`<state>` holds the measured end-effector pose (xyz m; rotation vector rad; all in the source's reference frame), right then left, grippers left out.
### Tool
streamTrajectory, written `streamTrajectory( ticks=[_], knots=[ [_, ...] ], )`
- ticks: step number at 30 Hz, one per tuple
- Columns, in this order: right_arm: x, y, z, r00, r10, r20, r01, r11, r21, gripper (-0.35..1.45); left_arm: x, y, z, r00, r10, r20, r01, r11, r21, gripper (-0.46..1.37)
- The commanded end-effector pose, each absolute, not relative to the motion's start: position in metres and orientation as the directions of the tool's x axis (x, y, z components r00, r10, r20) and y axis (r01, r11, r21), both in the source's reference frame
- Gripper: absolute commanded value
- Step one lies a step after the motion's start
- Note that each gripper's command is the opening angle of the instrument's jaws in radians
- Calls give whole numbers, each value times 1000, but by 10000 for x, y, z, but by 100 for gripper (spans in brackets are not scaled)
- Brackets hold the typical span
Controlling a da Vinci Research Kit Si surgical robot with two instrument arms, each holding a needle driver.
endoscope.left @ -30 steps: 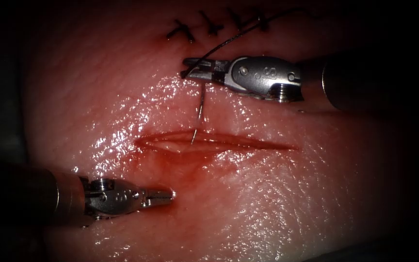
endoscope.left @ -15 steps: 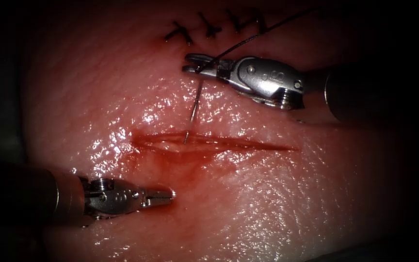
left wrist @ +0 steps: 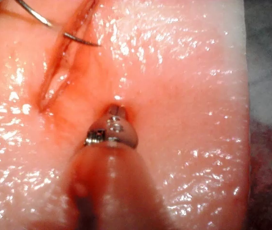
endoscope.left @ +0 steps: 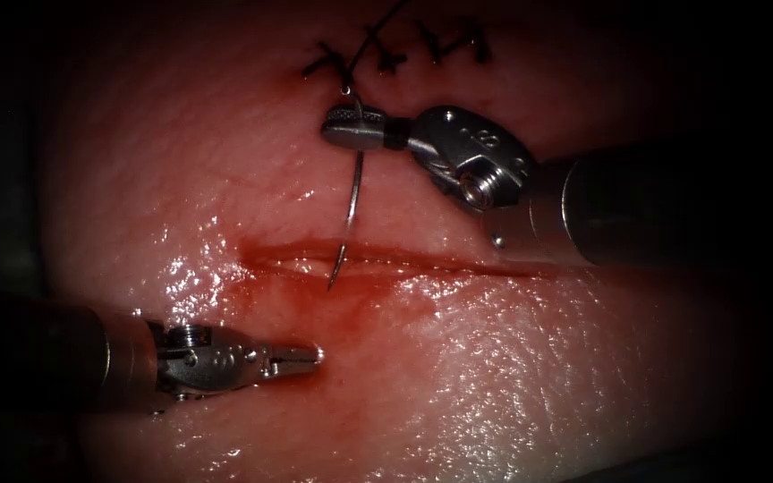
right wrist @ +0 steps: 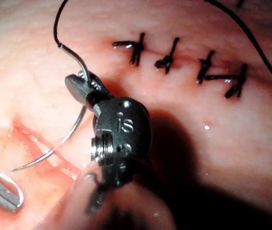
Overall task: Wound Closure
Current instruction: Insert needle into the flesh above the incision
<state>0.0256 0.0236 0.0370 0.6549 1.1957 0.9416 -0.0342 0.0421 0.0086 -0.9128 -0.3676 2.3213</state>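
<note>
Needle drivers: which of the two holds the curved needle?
The right arm's silver needle driver, jaws shut on the curved steel needle near its thread end; the left arm's needle driver holds nothing.

Markings: the right tool (right wrist: pixel 80 86) carries the only readable text, stamped on the dark rounded wrist housing just behind its jaws; in the right wrist view it reads "is". The same housing in the endoscope view (endoscope.left: pixel 351 128) shows a short stamped mark, too small to make out. The left tool (endoscope.left: pixel 301 356) has faint marks on its wrist body, unreadable.
</note>
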Motion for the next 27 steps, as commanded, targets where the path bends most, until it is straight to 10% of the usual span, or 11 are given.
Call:
streamTrajectory(
  ticks=[1,27],
  knots=[
    [258,236,367,84,896,-437,-259,443,858,-35,-341,421,86,-576,631,-520,-431,-775,-462,-35],
    [267,174,382,26,989,-148,-228,150,962,-35,-340,426,87,-577,630,-520,-429,-775,-464,-35]
  ],
)
